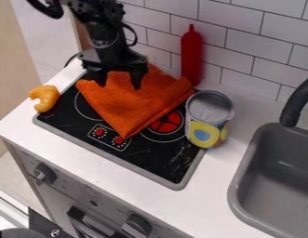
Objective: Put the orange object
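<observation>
The claw (120,85) hung wide open over the orange cloth (134,102), gripping nothing. The cloth lay folded on the black stovetop (153,160), between the croissant (49,98) and the tin can (207,123).

The black arm (94,11) comes in from the top edge of the view, left of its middle, and slopes down to the wrist (106,44). Below it, the gripper (119,86) hangs over the back left part of the stove top (162,160), its two fingers (138,79) pointing down, spread well apart.
</observation>
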`<state>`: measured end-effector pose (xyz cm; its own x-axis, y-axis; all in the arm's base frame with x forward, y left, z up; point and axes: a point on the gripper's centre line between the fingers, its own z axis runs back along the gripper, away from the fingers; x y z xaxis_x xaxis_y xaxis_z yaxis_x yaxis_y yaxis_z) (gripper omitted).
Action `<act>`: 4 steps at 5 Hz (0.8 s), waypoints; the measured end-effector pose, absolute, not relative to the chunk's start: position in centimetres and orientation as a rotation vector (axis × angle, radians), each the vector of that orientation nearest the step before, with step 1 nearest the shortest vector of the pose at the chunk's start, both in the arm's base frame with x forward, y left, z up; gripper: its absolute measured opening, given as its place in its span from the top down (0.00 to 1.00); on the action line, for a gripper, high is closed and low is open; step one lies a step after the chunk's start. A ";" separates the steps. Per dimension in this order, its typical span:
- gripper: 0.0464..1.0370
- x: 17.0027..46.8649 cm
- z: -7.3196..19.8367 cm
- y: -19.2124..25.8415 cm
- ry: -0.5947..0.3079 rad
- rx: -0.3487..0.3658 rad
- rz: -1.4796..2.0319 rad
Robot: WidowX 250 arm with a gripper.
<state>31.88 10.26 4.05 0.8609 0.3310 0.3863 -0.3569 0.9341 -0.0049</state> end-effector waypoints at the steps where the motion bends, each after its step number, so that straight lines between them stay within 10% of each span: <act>1: 0.24 33.0 3.1 9.6 -0.365 0.073 0.354; 4: 0.96 34.4 0.6 10.5 -0.297 0.101 0.215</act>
<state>34.43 10.52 0.62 0.9337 0.1950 0.3004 -0.2246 0.9721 0.0670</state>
